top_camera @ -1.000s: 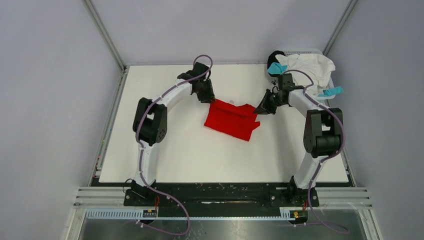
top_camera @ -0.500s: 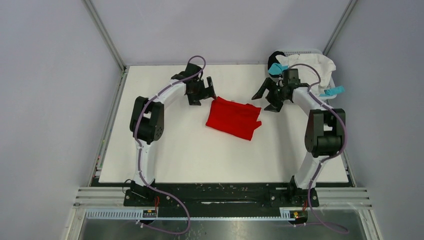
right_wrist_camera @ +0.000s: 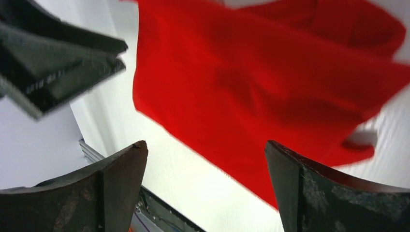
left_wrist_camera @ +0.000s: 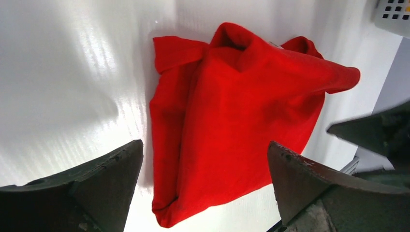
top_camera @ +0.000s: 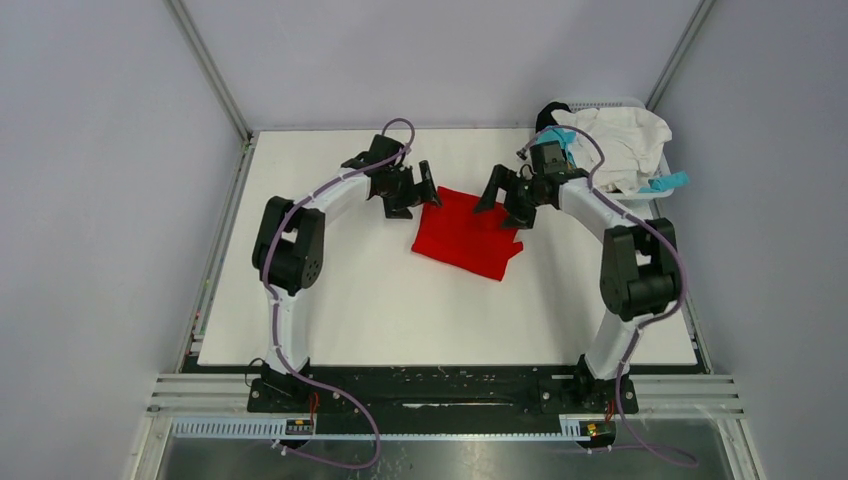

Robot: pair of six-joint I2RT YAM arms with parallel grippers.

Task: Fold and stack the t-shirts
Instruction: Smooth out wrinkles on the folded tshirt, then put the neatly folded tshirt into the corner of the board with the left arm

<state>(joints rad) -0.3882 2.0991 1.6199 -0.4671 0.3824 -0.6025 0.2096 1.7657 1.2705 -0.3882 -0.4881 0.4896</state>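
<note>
Holds left gripper [top_camera: 415, 195] and right gripper [top_camera: 503, 203] splayed wide and empty at the far corners of the folded red t-shirt [top_camera: 465, 238] lying on the table's [top_camera: 350, 290] far middle, white, teal and black shirts [top_camera: 620, 140] heaped on the far-right basket [left_wrist_camera: 394, 12].

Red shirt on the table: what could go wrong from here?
The left claw and right claw hang open at the far edge of the loosely folded red shirt; a pinch may catch only the top layer and pull the fold apart. They also face each other closely, so they might bump.
</note>
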